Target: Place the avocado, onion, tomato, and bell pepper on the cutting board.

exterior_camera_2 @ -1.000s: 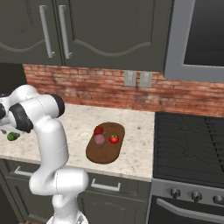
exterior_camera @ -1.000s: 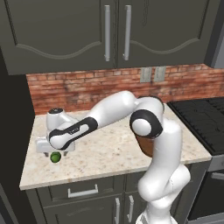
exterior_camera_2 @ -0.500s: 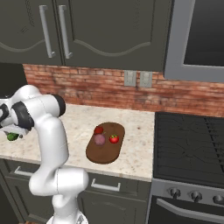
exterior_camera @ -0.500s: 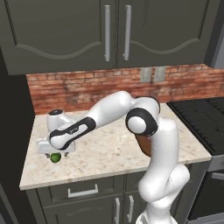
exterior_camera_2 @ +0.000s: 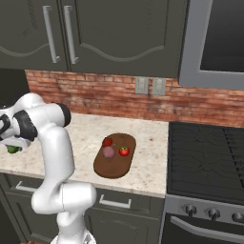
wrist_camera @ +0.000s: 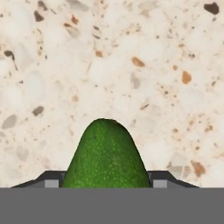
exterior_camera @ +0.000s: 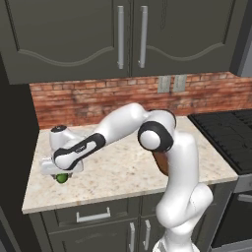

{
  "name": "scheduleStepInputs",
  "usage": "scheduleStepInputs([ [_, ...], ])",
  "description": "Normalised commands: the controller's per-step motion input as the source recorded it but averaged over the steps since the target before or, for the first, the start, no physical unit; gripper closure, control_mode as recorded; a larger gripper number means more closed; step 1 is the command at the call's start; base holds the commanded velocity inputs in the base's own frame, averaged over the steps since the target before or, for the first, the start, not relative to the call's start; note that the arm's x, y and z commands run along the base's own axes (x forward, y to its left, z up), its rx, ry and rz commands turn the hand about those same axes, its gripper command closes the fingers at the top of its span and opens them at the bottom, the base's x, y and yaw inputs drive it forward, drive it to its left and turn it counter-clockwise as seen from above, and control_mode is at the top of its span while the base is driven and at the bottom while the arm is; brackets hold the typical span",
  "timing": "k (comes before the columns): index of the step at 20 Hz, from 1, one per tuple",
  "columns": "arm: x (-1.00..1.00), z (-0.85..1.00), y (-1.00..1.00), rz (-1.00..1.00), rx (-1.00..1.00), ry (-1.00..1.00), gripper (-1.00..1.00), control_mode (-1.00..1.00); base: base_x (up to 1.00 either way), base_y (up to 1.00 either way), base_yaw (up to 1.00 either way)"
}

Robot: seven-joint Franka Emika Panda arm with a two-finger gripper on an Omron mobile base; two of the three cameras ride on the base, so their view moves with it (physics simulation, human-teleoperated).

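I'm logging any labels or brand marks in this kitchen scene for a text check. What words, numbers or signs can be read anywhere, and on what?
None: no readable text in any view.
The stove knobs carry no markings that can be made out.
The wall outlets are blank plates.
The avocado, cutting board and cabinet doors are unlabelled.

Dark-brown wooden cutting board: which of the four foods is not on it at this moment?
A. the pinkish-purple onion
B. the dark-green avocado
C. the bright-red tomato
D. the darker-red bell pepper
B: the dark-green avocado sits between the finger tips of the gripper at the counter's far left, while three foods lie on the dark-brown wooden cutting board.
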Motion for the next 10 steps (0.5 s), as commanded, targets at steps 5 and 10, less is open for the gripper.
scheduleStepInputs([
  [5, -0.17, 0.0, -0.2, 0.0, -0.05, 0.0, 1.0, -1.0, 0.0, 0.0, 0.0],
  [10, -0.22, 0.23, -0.18, 0.0, -0.01, -0.03, 1.0, -1.0, 0.0, 0.0, 0.0],
])
